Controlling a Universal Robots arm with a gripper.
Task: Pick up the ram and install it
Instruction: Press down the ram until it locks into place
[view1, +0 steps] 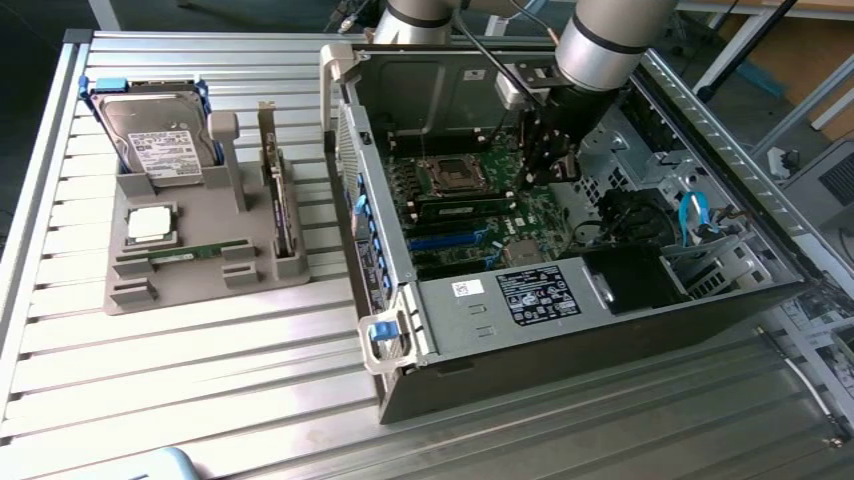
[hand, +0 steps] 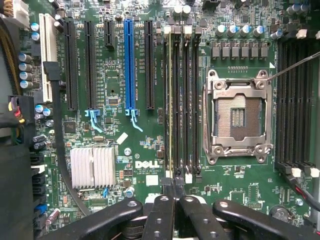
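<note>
We see the gripper (hand: 174, 200) inside the open computer case (view1: 441, 330), poised above the motherboard (hand: 150, 155). Its fingers (hand: 161, 212) are pressed together with nothing between them. The ram (hand: 171, 100) already sits on edge in a memory slot just beside the empty processor socket (hand: 239, 117); its long axis runs parallel to the neighbouring black slots and to the blue slot (hand: 129, 65), one end pointing at the fingertips. In the exterior view, another thin green stick (view1: 198, 251) stands on edge in the grey holder (view1: 200, 285) on the table (view1: 200, 380), near the hard drive (view1: 156, 145) and a silver chip (view1: 150, 224).
</note>
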